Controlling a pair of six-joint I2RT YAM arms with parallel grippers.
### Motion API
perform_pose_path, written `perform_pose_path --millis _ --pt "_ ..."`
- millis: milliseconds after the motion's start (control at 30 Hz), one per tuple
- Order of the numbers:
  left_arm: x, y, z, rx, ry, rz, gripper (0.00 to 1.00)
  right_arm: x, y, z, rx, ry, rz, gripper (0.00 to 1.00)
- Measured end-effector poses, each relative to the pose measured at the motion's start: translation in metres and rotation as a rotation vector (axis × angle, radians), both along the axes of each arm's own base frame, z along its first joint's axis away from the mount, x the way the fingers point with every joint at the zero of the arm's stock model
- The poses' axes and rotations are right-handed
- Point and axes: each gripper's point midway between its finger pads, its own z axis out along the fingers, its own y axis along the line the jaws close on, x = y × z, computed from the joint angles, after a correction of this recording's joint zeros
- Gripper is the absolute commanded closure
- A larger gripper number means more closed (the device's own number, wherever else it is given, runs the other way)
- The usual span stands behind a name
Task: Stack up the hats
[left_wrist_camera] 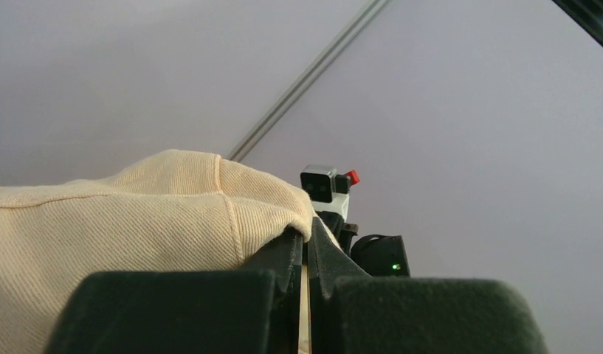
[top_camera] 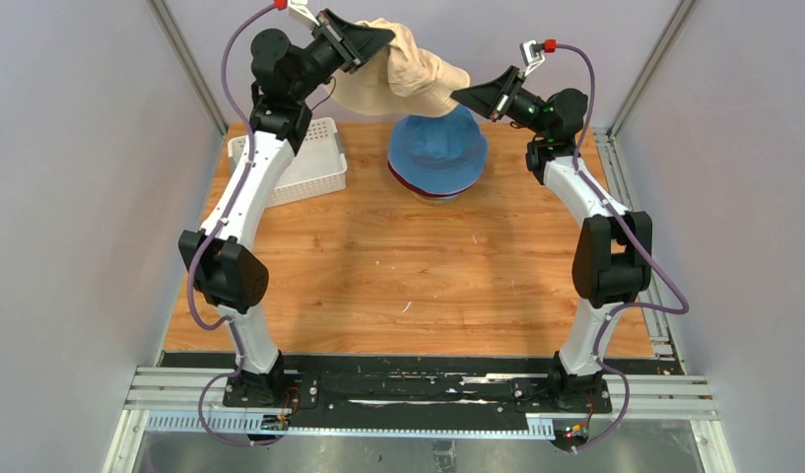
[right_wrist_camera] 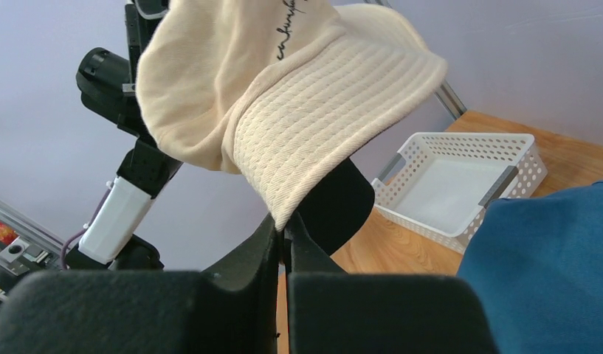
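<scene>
The right hand [right_wrist_camera: 283, 225] is clamped on the brim of the beige hat [right_wrist_camera: 283, 110], and the left hand [left_wrist_camera: 308, 247] is clamped on its crown, so the hat hangs in the air between them. Just below it, the blue hat [top_camera: 437, 148] tops a pile, with a dark red hat [top_camera: 415, 187] showing beneath, at the far middle of the bench [top_camera: 398, 286]. A basket [top_camera: 314, 168] sits to the pile's left.

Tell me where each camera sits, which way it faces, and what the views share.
Top: above, behind the bases, looking down on the table; both arms show.
Left wrist: behind the left gripper, aimed up at the wall past the beige hat.
Right wrist: behind the right gripper, facing the basket and blue hat.
Shared: all show the beige hat.
</scene>
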Motion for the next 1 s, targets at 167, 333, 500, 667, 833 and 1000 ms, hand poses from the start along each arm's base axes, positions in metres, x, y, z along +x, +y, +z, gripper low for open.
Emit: perform_pose_path --millis 167,333,500,667,833,1000 --pt "0.02 -0.004 -0.031 0.023 0.055 0.012 0.98 0.001 0.0 -0.001 -0.001 0.004 0.0 0.99" --pt "0.044 -0.009 -0.07 0.057 0.112 0.023 0.98 0.002 0.0 -0.003 -0.002 0.01 0.0 0.99" --pt "0.065 -0.015 -0.108 0.081 0.173 0.023 0.98 0.008 -0.003 -0.01 -0.005 0.028 -0.008 0.99" --pt "0.075 -0.018 -0.129 0.092 0.212 0.022 0.99 0.014 -0.013 -0.019 -0.011 0.045 -0.029 0.99" --pt "0.077 -0.02 -0.133 0.089 0.215 0.012 0.99 0.023 -0.03 -0.037 -0.021 0.09 -0.067 0.99" --pt "0.083 -0.024 -0.129 0.071 0.197 -0.006 1.0 0.033 -0.043 -0.028 -0.022 0.064 -0.093 0.99"
